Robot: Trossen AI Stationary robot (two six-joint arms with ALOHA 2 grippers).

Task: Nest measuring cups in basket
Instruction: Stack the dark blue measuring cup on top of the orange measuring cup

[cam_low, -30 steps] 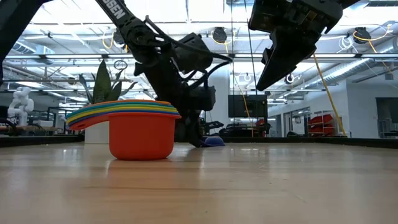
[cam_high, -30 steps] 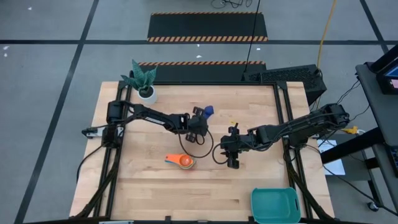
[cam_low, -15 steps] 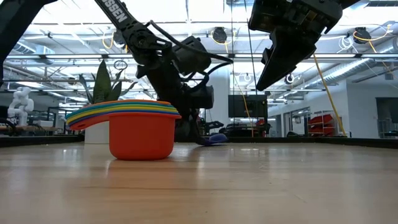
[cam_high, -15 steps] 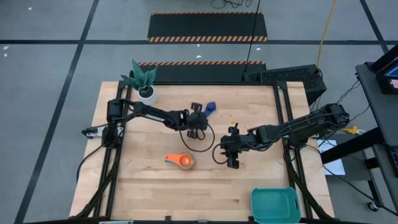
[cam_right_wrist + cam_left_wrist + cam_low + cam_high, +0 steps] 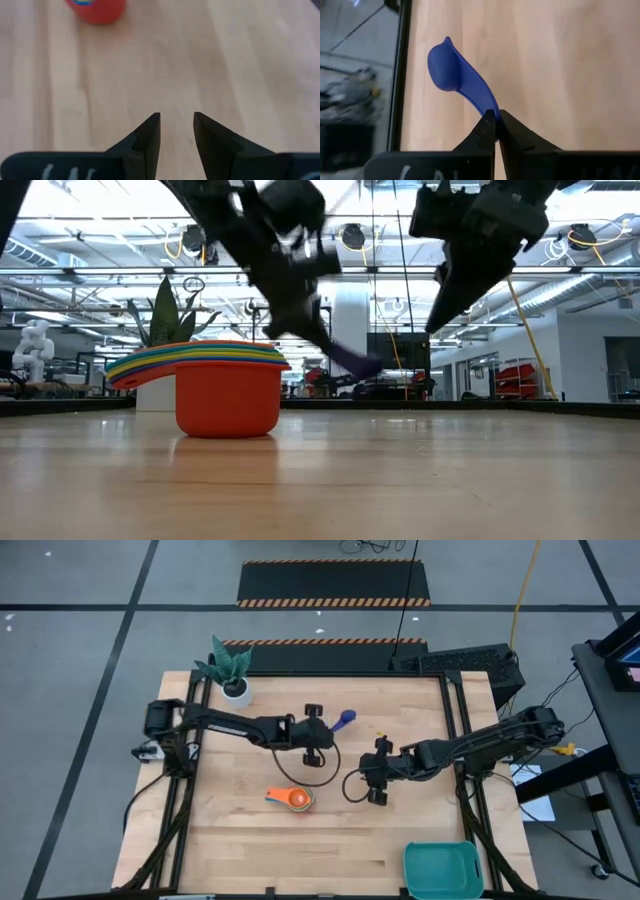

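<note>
One cup is in my left claw [image 5: 492, 131] right now: the fingers are pinched together on the flat handle of the navy cup [image 5: 457, 75], and in the low view it hangs clear of the bench [image 5: 400, 830], so I judge the step in hand to be carrying this last loose cup over to the others. Those others sit as a nested stack [image 5: 296, 799] near the middle of the bench, red bowl outermost with the coloured handles fanned out over its rim. My right claw [image 5: 176, 130] hovers just right of the stack with its fingers apart and nothing between them. Next I would need to swing the navy cup over the stack, level it bowl-down and release it so it seats inside; gripped by the handle tip alone, it could pivot on me, so I would go slowly. After that the whole stack has to go to the teal basket [image 5: 443, 868], which sits at the near right corner, well apart from the stack, and holds nothing I can see.
</note>
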